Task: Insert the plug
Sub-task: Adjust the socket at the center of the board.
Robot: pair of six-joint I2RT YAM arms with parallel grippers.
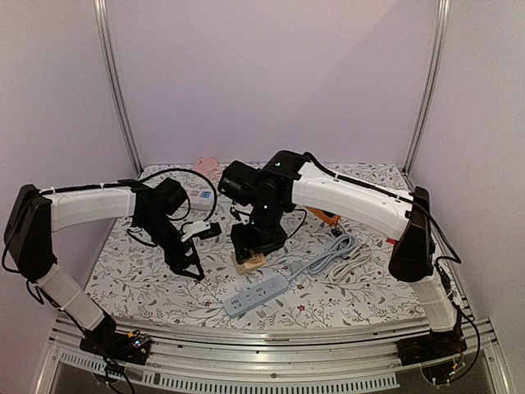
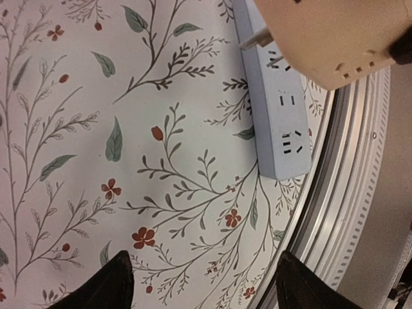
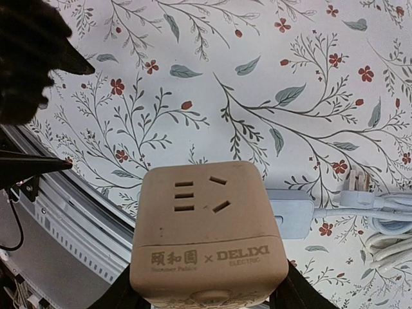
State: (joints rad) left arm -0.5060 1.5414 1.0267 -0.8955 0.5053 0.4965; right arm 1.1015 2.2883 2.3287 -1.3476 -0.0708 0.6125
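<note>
Right claw (image 3: 206, 295) closed on the beige cube (image 3: 209, 238), gripped by two opposite sides, its socket face turned to the wrist camera. The cube hangs over the strip (image 1: 257, 295). The strip lies flat near the near edge of the worktop (image 2: 96, 129), about midway along it, with its long axis running from near-left to far-right. In the left wrist view a metal prong (image 2: 256, 40) juts from the cube's underside towards the strip's socket face, over the half away from the free end; contact cannot be judged. The move ahead appears to turn on setting the prongs square to one socket's slots, then pressing straight down. Left claw (image 2: 206, 286) is open and empty, hovering over bare cloth just left of the strip; the right arm is the nearer. The strip's own cable (image 1: 344, 254) lies coiled towards the right edge.
</note>
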